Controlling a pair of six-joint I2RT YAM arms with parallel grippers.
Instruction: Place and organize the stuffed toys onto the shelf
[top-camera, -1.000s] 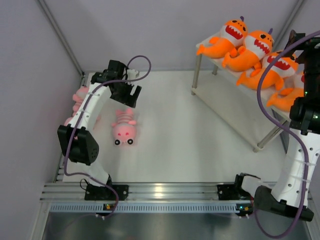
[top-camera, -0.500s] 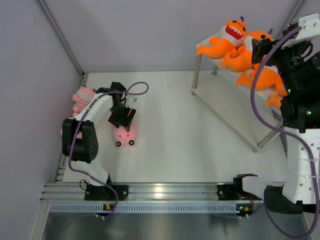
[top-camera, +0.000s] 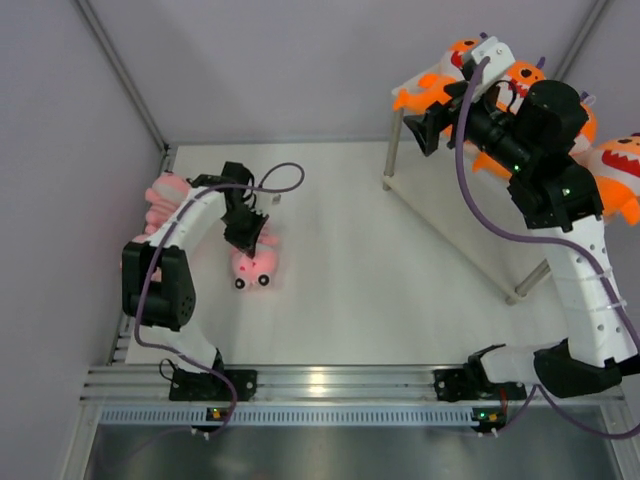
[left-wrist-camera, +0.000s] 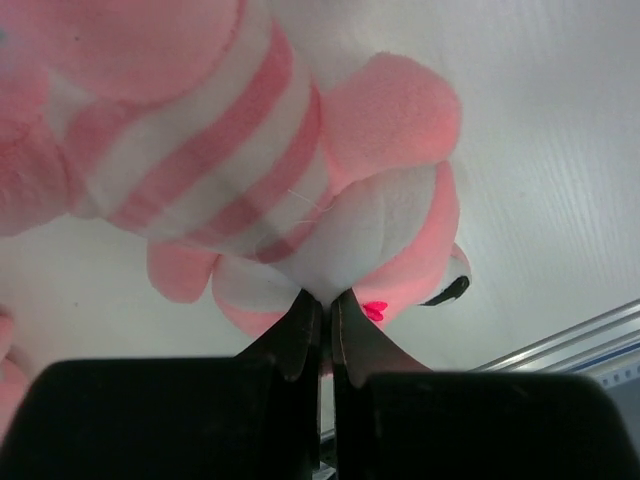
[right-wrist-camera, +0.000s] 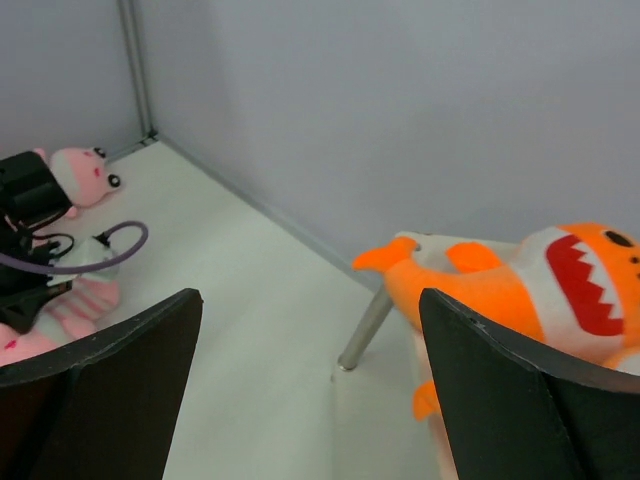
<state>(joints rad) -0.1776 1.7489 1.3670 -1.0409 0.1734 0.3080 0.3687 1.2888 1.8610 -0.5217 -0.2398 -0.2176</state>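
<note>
The left pincer (top-camera: 250, 232) is down on the small pink-and-white striped plush animal (top-camera: 255, 268). That toy lies face up on the white table (top-camera: 340, 290) in the open left half, well apart from the two-tier pale wooden shelf on thin silver legs (top-camera: 462, 212) at the far right. A second heap of pink plush (top-camera: 163, 196) is bunched against the left wall. The right pincer (top-camera: 422, 130) hangs high by the shelf's left end. Behind its arm, the orange shark-like plush toys with white faces and red toothy mouths (top-camera: 425, 92) lie in a row along the top board, partly hidden. Seen from the left wrist, the left pincer (left-wrist-camera: 321, 310) is closed to a hairline slit. Its black fingertips (left-wrist-camera: 300, 335) nip the white fabric on the underside of the striped plush animal (left-wrist-camera: 230, 150), which fills most of the view. Seen from the right wrist, the right pincer (right-wrist-camera: 310, 300) stands wide open with nothing but air between its dark fingers (right-wrist-camera: 110, 385). One orange shark plush (right-wrist-camera: 520, 290) rests at the end of the shelf's top board, above a silver leg (right-wrist-camera: 365, 330). Far across the table, pink plush lies beside the left arm's black parts.
</note>
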